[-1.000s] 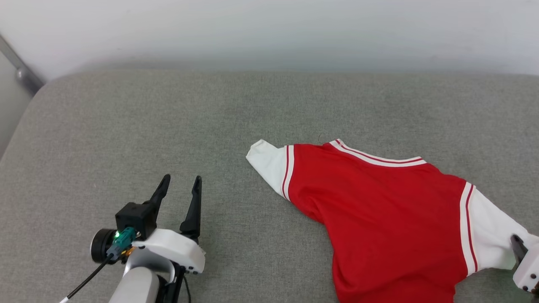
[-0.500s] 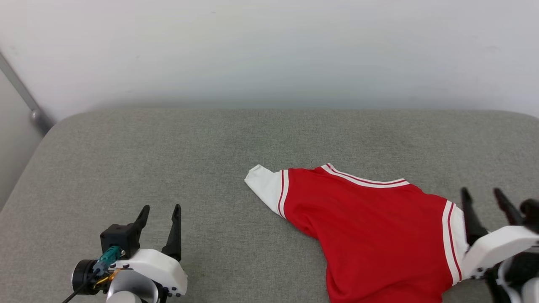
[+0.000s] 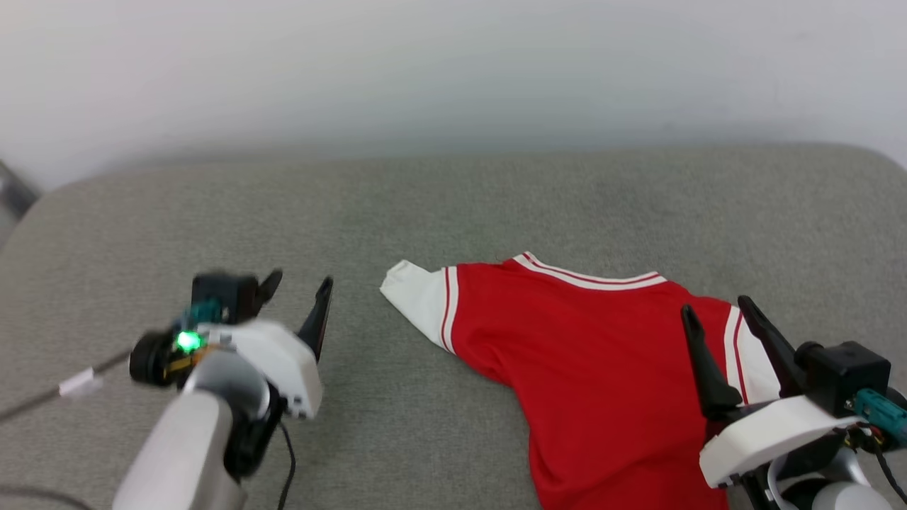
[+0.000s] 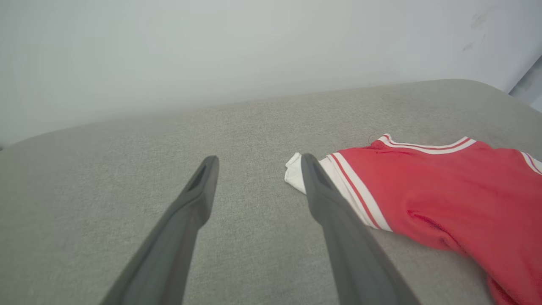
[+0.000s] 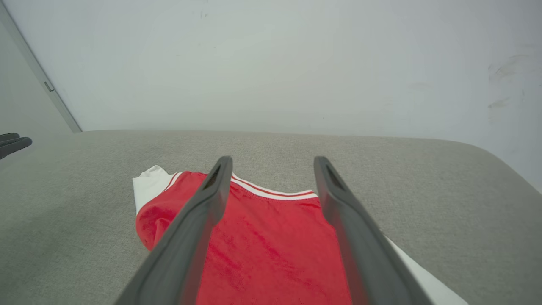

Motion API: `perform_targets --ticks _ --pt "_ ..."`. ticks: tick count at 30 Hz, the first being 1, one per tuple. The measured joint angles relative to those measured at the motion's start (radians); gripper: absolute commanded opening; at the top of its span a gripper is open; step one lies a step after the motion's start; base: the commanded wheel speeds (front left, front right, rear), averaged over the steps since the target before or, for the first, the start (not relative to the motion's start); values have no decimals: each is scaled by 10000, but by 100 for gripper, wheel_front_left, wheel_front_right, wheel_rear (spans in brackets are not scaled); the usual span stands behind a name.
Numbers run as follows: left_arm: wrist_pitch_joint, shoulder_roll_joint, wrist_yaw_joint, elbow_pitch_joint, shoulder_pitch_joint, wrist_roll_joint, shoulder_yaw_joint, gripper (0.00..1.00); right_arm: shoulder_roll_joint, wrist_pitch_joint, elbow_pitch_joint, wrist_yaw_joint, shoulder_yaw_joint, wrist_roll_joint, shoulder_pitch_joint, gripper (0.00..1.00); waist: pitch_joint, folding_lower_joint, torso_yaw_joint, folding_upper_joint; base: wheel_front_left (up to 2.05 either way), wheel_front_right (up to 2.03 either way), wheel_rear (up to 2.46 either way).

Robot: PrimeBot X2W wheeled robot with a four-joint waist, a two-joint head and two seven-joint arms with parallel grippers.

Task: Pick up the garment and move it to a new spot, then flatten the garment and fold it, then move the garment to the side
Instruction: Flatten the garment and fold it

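1. The shirt point(image 3: 595, 354) lies mostly spread on the grey cushion point(image 3: 496, 205), right of centre in the head view. Its collar point(image 3: 588, 276) is on the far side and one white sleeve point(image 3: 414, 301) points toward the robot's left.
2. The left gripper point(image 3: 301, 278) hangs over bare cushion just beside that sleeve, fingers wide apart and empty. The right gripper point(image 3: 715, 305) hovers above the other sleeve point(image 3: 755, 368), equally wide and holding nothing.
3. The step looks like flattening, with neither side gripped now.
4. Bring the left gripper across onto the sleeve near its striped seam, not the loose tip — a tip grasp would probably let the body sag.
5. Lower the right gripper onto the matching shoulder so both grips sit level.
6. Press into the cushion before closing. The fabric is thin and flat, so a shallow pinch may catch nothing.
7. Lift both sides together — uneven height would likely bunch the cloth.
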State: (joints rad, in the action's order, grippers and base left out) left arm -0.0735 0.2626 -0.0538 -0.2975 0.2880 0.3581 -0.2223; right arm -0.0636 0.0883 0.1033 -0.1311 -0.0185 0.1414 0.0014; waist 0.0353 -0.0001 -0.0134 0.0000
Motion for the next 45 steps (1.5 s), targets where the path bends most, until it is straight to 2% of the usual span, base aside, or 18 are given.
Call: perform_targets --ticks 6,12,15,20,22,25,26,27,28,29,32,37,45 --pt "-2263 431 -623 -424 2167 608 -654 100 75 -169 140 0 -255 31 -527 100 967 2 -456 0 0 0 0" --pt "-4686 1189 -752 -1174 3498 1720 -1484 100 109 -431 -46 2 -443 90 -878 100 1807 3 -1114 0 0 0 0" --pt "-5881 1716 -755 -1181 3848 2769 -2305 100 111 -660 -199 2 -516 345 -1025 100 2257 3 -1560 0 0 0 0" --pt "-6807 2370 -755 -1352 4155 3632 -2934 100 113 -882 -416 2 -558 573 -1162 100 2787 3 -1954 0 0 0 0" --pt "-6968 2428 -755 -1432 4225 3785 -2993 100 113 -917 -462 2 -552 627 -1207 100 2878 3 -2018 0 0 0 0" --pt "-7745 2579 -773 -1758 4557 4265 -3170 100 115 -1047 -665 2 -533 719 -1246 100 3134 1 -2247 0 0 0 0" --pt "-7745 2579 -773 -1758 4557 4265 -3170 88 115 -1047 -665 2 -533 719 -1246 100 3134 1 -2247 0 0 0 0" --pt "-7938 2587 -773 -1856 4630 4372 -3175 49 117 -1058 -698 2 -529 750 -1249 100 3177 2 -2289 0 0 0 0" --pt "-8078 2587 -773 -1927 4697 4447 -3183 33 115 -1099 -727 2 -537 784 -1255 100 3211 1 -2324 0 0 0 0" --pt "-8107 2585 -773 -1973 4716 4495 -3183 0 115 -1103 -752 2 -546 802 -1276 100 3234 1 -2352 0 0 0 0" --pt "-7883 2583 -767 -2104 4740 4529 -3200 0 115 -1139 -809 2 -533 871 -1332 100 3245 1 -2379 0 0 0 0" --pt "-6822 2368 -767 -2299 4500 4272 -3317 0 117 -1037 -857 2 -318 905 -1301 100 3009 1 -2253 0 0 0 0" --pt "-4681 2082 -330 -2153 3677 3699 -3304 0 128 -102 -913 2 571 1262 -1020 100 2281 2 -1748 0 0 0 0"
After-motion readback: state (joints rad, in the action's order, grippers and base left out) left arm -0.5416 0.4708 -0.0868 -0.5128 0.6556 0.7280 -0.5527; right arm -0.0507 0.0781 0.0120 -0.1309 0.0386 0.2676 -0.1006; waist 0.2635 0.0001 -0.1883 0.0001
